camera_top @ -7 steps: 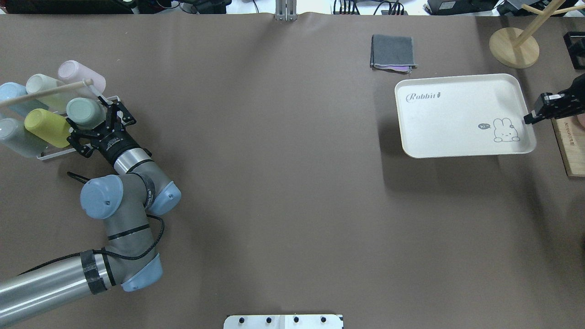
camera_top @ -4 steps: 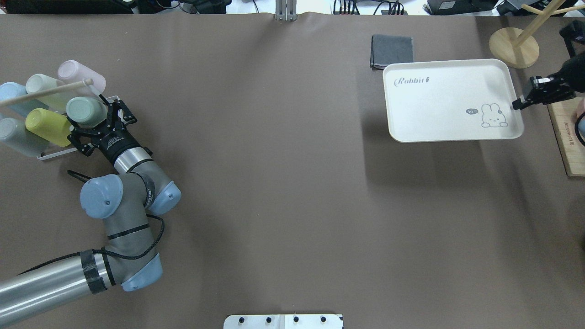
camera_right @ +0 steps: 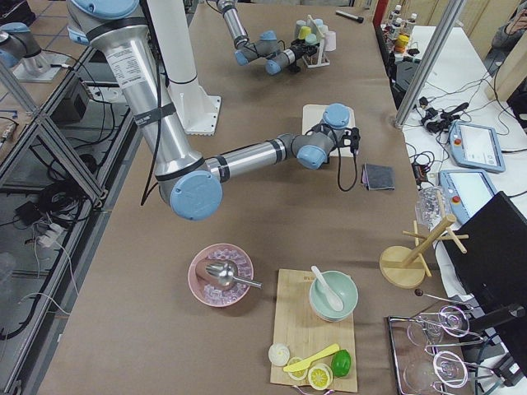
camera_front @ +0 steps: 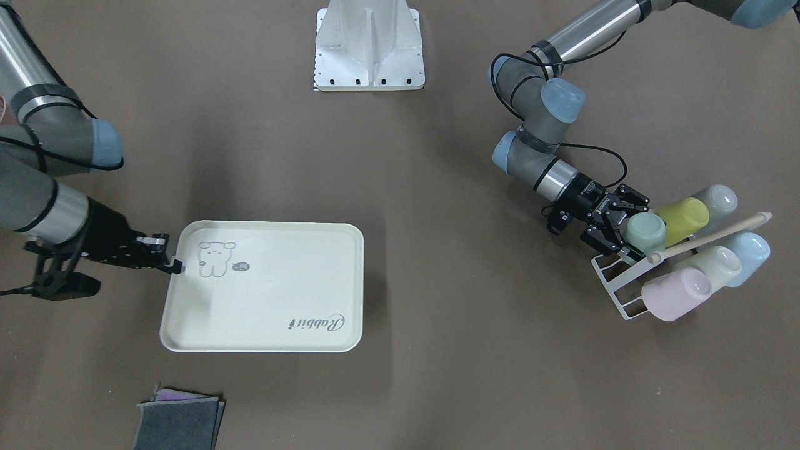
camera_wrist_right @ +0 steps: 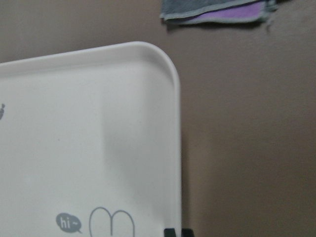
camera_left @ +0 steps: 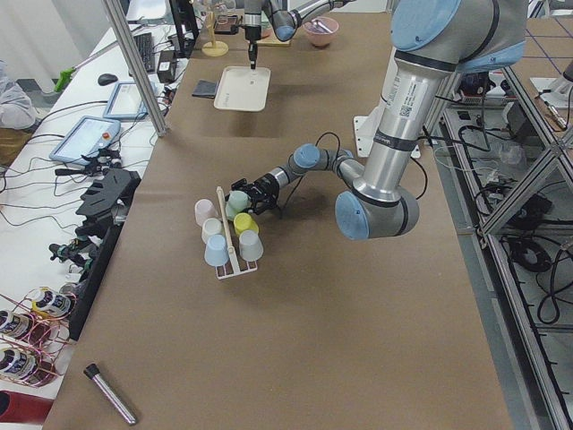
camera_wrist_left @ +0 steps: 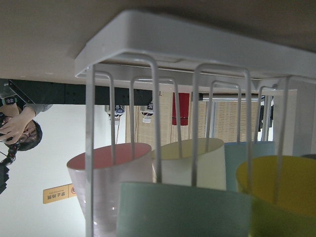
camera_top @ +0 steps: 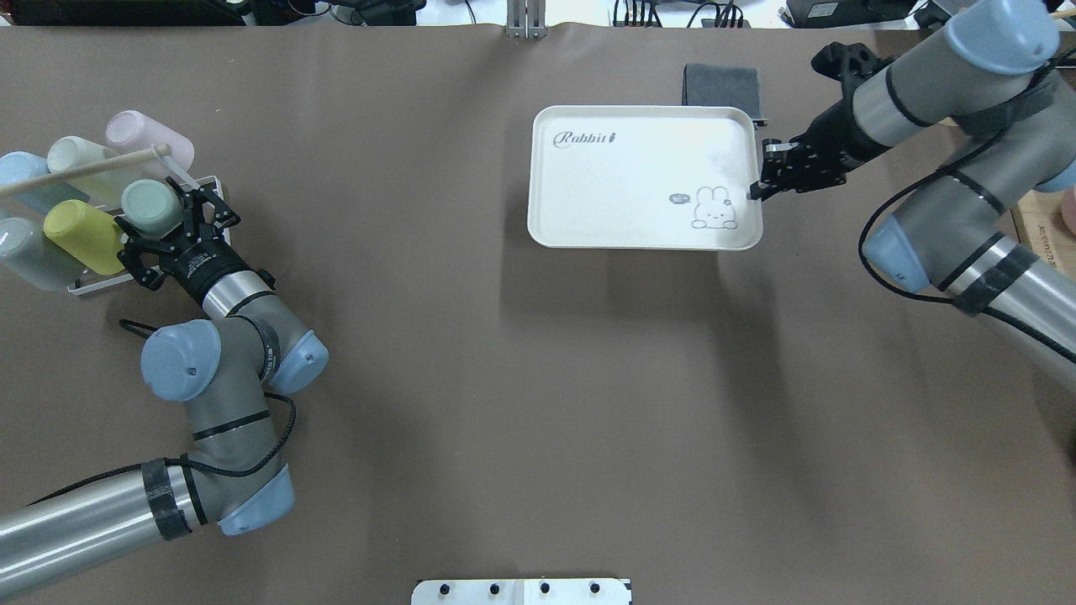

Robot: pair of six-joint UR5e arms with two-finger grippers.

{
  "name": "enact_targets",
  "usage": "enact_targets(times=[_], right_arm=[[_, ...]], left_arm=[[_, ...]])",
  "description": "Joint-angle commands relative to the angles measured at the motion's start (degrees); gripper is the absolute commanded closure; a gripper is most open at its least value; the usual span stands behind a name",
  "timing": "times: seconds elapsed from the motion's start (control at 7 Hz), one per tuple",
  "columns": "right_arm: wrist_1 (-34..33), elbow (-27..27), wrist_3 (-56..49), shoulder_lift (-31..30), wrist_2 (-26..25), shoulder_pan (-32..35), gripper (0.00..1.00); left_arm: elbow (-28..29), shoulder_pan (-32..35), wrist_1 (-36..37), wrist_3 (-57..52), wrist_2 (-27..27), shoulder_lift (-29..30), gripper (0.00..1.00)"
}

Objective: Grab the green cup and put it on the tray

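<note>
The green cup (camera_top: 151,207) hangs upside down on a white wire rack (camera_top: 139,273) at the table's left, closed end up. My left gripper (camera_top: 168,225) is open, with a finger on either side of that closed end; in the left wrist view the green cup (camera_wrist_left: 182,210) fills the bottom edge. The cream tray (camera_top: 639,176) hangs above the table and casts a shadow below it. My right gripper (camera_top: 754,192) is shut on its right rim beside the rabbit drawing. The exterior front-facing view shows the tray (camera_front: 269,287) and right gripper (camera_front: 175,265) on the left.
The rack also holds a yellow-green cup (camera_top: 80,235), a pink cup (camera_top: 147,139), pale cream and blue cups, and a wooden rod (camera_top: 84,168). A folded grey cloth (camera_top: 721,84) lies just behind the tray. A person (camera_wrist_left: 17,131) shows beyond the rack.
The right arm has carried the tray well to the left, toward the table's middle, still gripping its rim. The left gripper has stayed nearly still around the green cup.
</note>
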State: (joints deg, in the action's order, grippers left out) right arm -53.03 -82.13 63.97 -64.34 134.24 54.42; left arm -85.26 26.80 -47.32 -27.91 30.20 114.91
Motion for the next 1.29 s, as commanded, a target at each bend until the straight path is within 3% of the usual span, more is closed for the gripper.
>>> enact_targets(times=[0.0, 0.14, 0.71, 1.14], right_arm=[[0.91, 0.04, 5.45, 4.39, -9.04, -8.78, 1.00], [0.91, -0.48, 5.55, 4.49, -10.30, -10.90, 1.00], [1.18, -1.19, 6.69, 3.53, -11.19, -15.05, 1.00], [2.67, -0.57, 6.95, 3.61, -13.39, -16.81, 1.00]], left_arm=[[-0.17, -0.17, 0.21, 0.05, 0.30, 0.22, 0.68], [-1.82, -0.17, 0.90, -0.04, 0.39, -0.04, 0.82], [-14.72, 0.00, 11.34, -0.04, 0.65, -2.22, 0.79], [-27.90, -0.17, 12.00, 2.83, 9.32, -4.26, 0.77]])
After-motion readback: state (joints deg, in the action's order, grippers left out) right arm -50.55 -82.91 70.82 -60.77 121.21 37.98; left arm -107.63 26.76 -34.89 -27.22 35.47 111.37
